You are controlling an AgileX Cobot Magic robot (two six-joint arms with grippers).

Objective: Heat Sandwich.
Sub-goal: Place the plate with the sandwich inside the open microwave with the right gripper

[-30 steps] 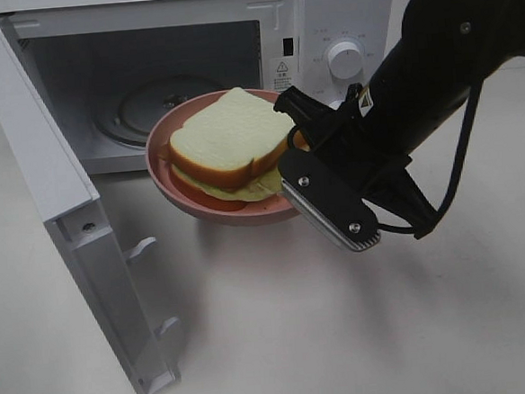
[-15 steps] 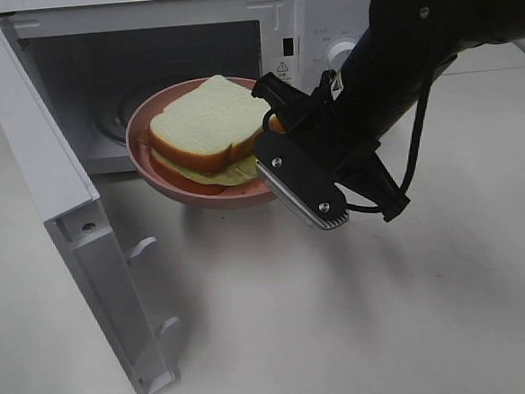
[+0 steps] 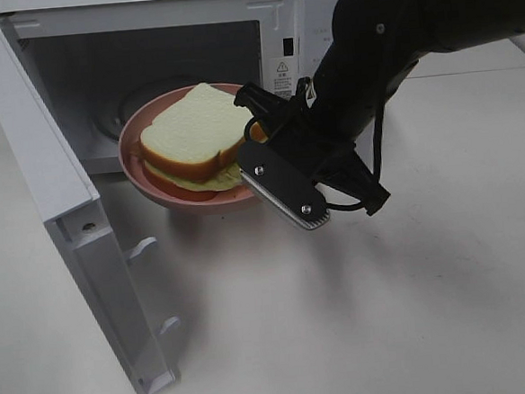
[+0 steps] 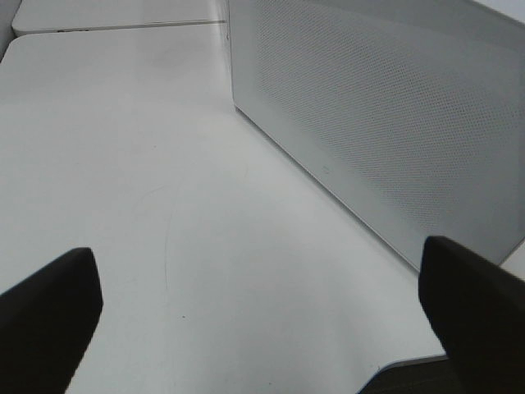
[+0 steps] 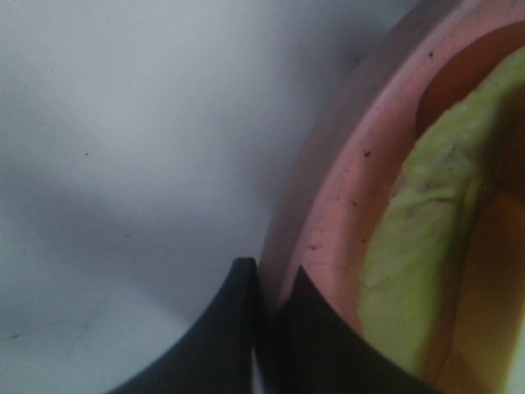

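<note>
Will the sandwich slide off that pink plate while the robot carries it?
Probably not: the sandwich sits inside the raised rim of the plate. The top slice looks loosely stacked, so a jolt might shift it. The right end effector pinches only one edge, so the plate could tilt.

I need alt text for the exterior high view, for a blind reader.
The right hand holds a pink plate with a sandwich by its rim, at the mouth of a white microwave, whose door stands open on the left.

Robot lab bench: plain white tabletop (image 3: 388, 314), lone white microwave (image 3: 142, 14), black robot arm (image 3: 395, 25)
</note>
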